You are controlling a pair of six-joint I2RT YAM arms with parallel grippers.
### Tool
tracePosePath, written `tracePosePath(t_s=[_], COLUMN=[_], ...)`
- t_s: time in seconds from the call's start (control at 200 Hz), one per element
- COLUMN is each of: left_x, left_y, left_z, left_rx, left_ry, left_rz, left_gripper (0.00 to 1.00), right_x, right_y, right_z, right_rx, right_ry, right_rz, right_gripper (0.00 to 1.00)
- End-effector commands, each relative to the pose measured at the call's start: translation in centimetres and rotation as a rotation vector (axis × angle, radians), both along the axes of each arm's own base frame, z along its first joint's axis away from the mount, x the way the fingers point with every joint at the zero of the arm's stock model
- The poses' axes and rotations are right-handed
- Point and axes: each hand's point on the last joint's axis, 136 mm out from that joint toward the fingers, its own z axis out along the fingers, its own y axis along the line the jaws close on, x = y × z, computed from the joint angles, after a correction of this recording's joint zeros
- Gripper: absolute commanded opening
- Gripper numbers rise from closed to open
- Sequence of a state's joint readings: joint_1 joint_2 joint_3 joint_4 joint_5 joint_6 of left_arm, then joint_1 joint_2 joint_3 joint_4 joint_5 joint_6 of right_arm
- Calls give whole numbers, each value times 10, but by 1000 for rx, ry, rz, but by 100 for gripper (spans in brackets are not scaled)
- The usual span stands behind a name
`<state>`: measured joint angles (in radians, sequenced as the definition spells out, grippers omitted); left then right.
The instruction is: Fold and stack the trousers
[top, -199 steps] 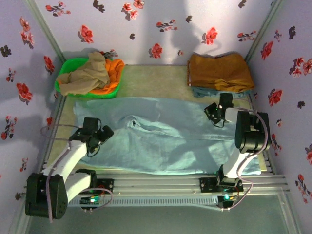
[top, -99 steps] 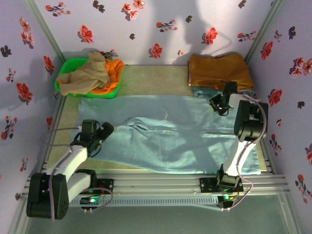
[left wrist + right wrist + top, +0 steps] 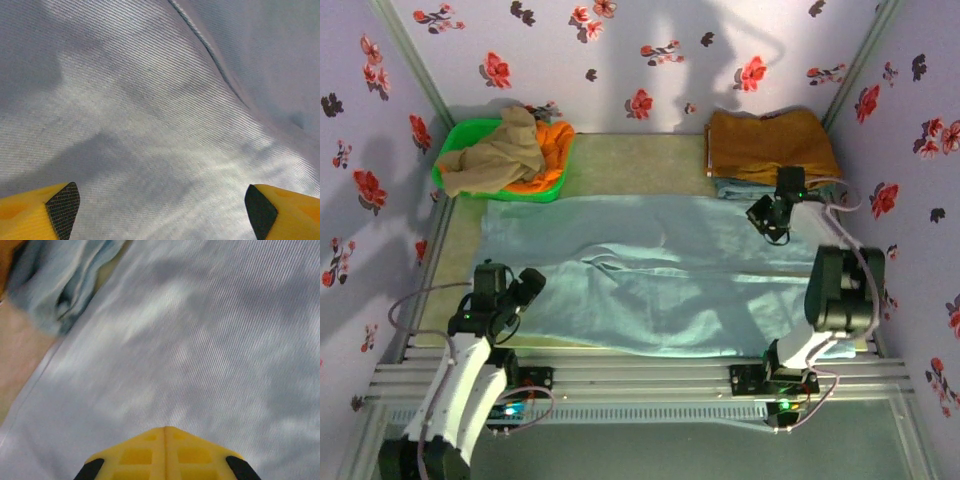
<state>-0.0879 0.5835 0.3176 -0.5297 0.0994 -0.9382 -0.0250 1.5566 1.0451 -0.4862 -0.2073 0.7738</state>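
Note:
The pale sky-blue trousers (image 3: 660,275) lie spread flat across the table, with a few soft creases near the middle. My left gripper (image 3: 527,287) hovers at their near-left edge. In the left wrist view it (image 3: 162,210) is open wide over the blue cloth (image 3: 150,100), and nothing sits between its pads. My right gripper (image 3: 765,216) is over the far-right part of the trousers, close to the stack. In the right wrist view its yellow fingers (image 3: 165,430) are pressed together above flat blue cloth (image 3: 200,340), and I see no fold pinched between them.
A green basket (image 3: 455,140) at the back left holds a beige-khaki garment (image 3: 500,155) and an orange one. At the back right a mustard-brown garment (image 3: 770,145) lies on folded blue cloth (image 3: 60,285). Flowered walls close in three sides, and a metal rail (image 3: 650,375) runs along the front.
The left arm changed its pose, but its gripper barely moved. The right gripper rose. The trousers still lie spread flat, much as before.

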Motion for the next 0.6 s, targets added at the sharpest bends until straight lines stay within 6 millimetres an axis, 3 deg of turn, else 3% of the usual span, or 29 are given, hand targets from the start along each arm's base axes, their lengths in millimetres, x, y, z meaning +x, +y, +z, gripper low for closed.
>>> tracePosePath(t_s=[0.0,0.155,0.265,0.355,0.445,0.6], left_x=[-6,37,74,95,102,93], left_y=[-6,-20,-24,-15,-6,16], left_z=[13,25,22,7,-13,-44], left_rx=[-32,-42,-27,16,25,23], left_ry=[14,-32,-41,-10,58,142], left_rz=[-8,-57,-64,-11,29,112], left_gripper=[89,89,89,90,90,90], right_x=[-54,-105,-123,-124,-120,-101], right_y=[11,12,10,6,6,0], right_z=[-22,-48,-60,-68,-77,-88], right_rx=[0,10,1,-15,-11,-37], right_ry=[96,182,227,237,274,299], right_rz=[6,-29,-30,-45,-40,-37], right_gripper=[3,0,0,0,0,0])
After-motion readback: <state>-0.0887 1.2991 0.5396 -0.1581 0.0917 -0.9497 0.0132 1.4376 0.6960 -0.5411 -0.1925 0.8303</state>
